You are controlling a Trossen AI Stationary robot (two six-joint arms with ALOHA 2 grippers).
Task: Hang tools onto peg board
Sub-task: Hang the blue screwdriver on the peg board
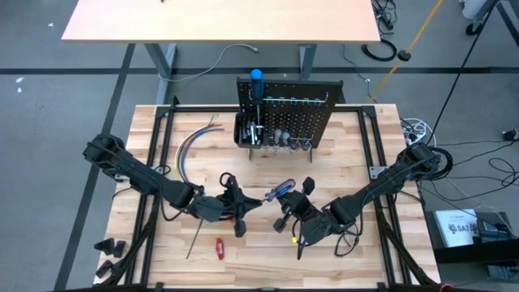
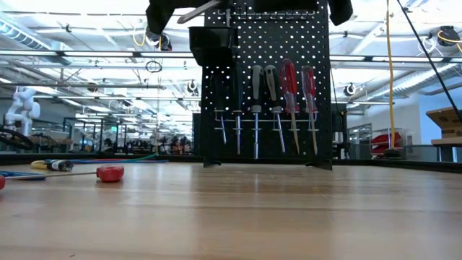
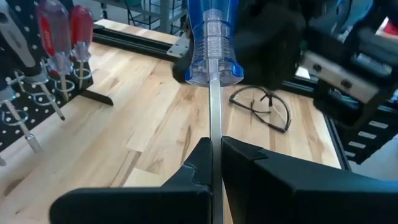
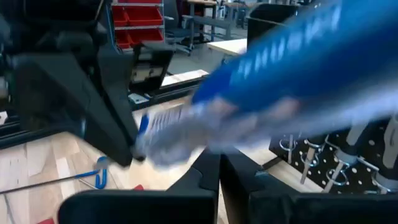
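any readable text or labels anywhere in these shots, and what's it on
No text can be read for certain.
The blue screwdriver handle carries pale lettering in the right wrist view, too smeared to read.
A white box on the floor to the table's right, in the high view, carries dark print, too small to read.
The peg board and the tools hanging on it show no lettering.

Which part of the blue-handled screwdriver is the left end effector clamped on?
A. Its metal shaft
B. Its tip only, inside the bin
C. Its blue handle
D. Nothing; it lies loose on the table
A. In the left wrist view the left end effector is shut on the thin shaft of the screwdriver, with the blue handle farther out by the right end effector.
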